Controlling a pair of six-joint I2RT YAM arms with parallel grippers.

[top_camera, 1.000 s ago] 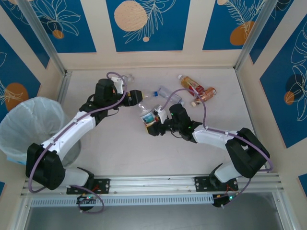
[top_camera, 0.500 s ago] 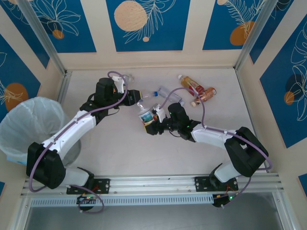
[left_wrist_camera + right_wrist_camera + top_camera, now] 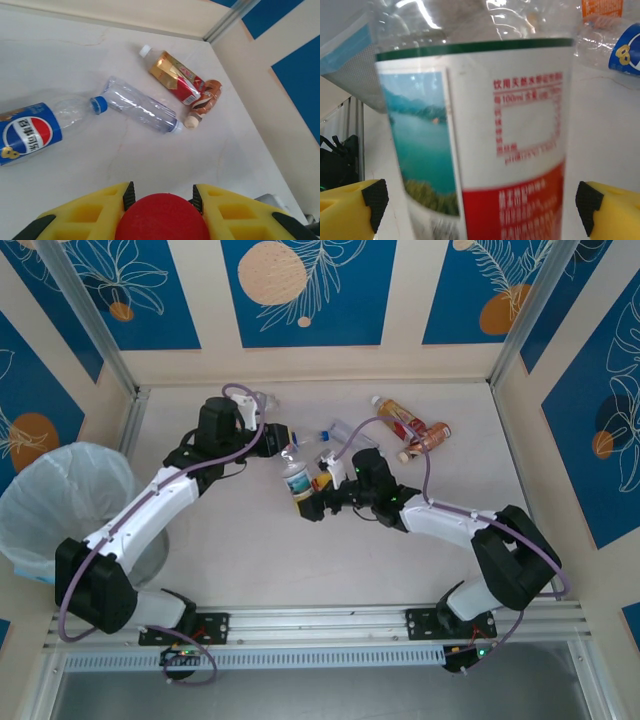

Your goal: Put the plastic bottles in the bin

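- White table (image 3: pixel 250 550), blue-panelled walls (image 3: pixel 300 290); bin (image 3: pixel 22 502) near left.
- left gripper (image 3: pixel 161 192) pinching red cap (image 3: pixel 162 222) of bottle (image 3: pixel 297 482), mid-table.
- right gripper (image 3: pixel 316 494) spread wide, flanking its label.

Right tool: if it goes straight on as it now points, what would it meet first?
The bottle, close in front between the open fingers of the right tool; the left tool holds it by the red cap. Exact depth is unclear.
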